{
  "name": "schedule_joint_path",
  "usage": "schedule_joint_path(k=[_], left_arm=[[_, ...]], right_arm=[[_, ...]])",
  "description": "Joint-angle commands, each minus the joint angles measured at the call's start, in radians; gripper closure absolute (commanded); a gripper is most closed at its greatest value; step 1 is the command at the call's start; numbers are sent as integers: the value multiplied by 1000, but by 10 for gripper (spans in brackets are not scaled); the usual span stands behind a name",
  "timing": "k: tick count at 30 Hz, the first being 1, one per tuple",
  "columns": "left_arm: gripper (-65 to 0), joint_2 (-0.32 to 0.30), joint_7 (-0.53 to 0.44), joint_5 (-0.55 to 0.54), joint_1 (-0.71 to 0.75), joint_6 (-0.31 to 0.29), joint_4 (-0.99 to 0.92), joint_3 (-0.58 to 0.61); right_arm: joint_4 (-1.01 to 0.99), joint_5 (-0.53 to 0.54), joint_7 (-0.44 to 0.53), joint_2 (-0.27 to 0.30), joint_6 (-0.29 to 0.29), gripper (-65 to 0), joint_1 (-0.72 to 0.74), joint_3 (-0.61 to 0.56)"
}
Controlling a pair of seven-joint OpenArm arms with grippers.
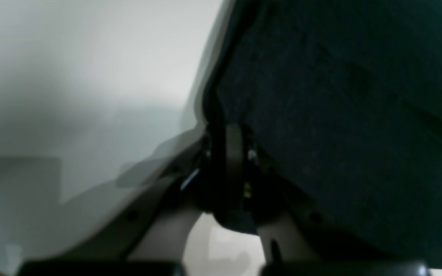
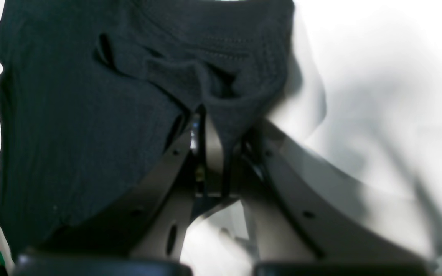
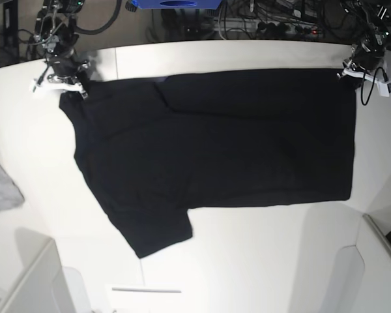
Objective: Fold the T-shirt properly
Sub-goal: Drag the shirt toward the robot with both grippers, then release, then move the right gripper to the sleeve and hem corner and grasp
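Black T-shirt (image 3: 221,150): soft, light, limp; sags unless gripped at corners. Left gripper (image 3: 353,70) and right gripper (image 3: 68,86) both clamped on its far-edge corners.

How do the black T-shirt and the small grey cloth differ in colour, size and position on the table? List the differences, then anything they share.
Colour: the T-shirt is black; the grey cloth is pale grey.
Size: the T-shirt covers much of the table; the grey cloth shows only a small patch.
Position: the T-shirt lies spread across the middle; the grey cloth sits crumpled at the base view's left edge, partly out of frame.
Shared: both are soft fabric resting on the white table.
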Motion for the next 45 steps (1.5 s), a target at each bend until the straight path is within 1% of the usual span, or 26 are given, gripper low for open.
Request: schedule_joint_path(k=[1,9,27,45], left_arm=[[0,-11,0,10,5,4,12,-7],[0,-11,-1,10,57,4,24,-10],[0,-13,-6,10,107,4,16,-10],[0,-13,-4,17,109,4,16,-12]], right_arm=[[10,-21,-11,6,-22,0,-20,4],[33,-21,-8,6,-22,0,-81,4],[74,-21,-13,4,-22,0,-178,-4],[86,-24,-14,4,-23,0,-186,-4]])
